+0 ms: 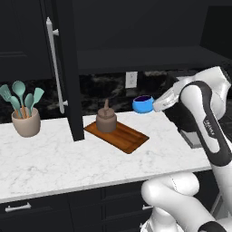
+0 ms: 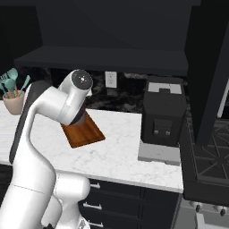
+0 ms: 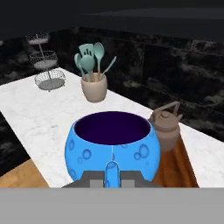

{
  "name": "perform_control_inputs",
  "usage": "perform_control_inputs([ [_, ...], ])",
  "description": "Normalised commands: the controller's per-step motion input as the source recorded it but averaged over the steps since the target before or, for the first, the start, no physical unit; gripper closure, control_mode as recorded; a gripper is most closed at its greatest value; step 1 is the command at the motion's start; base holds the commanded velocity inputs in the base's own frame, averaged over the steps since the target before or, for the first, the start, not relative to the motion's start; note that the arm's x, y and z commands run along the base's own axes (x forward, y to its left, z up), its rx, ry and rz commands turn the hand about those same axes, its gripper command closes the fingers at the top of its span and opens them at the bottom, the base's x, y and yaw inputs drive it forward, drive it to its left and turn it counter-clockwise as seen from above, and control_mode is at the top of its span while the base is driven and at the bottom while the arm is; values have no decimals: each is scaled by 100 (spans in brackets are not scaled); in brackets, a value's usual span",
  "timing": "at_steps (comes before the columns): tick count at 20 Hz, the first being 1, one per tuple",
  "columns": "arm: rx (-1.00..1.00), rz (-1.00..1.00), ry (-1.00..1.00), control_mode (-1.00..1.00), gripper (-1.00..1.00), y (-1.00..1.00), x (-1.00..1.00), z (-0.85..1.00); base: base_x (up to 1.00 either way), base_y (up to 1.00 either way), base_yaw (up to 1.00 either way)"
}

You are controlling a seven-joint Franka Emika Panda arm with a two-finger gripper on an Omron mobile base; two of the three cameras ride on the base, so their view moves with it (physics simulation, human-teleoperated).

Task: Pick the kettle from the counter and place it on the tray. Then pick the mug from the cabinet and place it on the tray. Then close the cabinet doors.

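up close, end effector (image 3: 112, 180) clamped on round glossy blue mug (image 3: 112, 146), squat matte kettle (image 3: 166, 124) on wooden tray (image 1: 120, 135)

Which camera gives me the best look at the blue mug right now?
The hand view: the mug sits large at its centre, dark inside visible, its handle between the tool's tips. The left base view shows the mug small, held up beside the arm. In the right base view, the arm blocks it.

brown kettle (image 1: 106, 119) on wooden tray (image 1: 129, 137), blue mug (image 1: 143, 104) aloft
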Motion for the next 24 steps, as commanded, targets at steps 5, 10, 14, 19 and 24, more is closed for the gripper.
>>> perform_control_inputs([
  [5, -12, 18, -13, -100, 100, 0, 29, -75, 0, 0, 0],
  [10, 0, 14, -3, -100, 100, -2, 43, -57, 0, 0, 0],
  [14, -1, 18, 0, -100, 100, -3, 25, -56, 0, 0, 0],
  [19, -1, 4, 2, -100, 100, -1, 41, -47, 0, 0, 0],
  [24, 0, 0, 6, -100, 100, 0, 40, -42, 0, 0, 0],
])
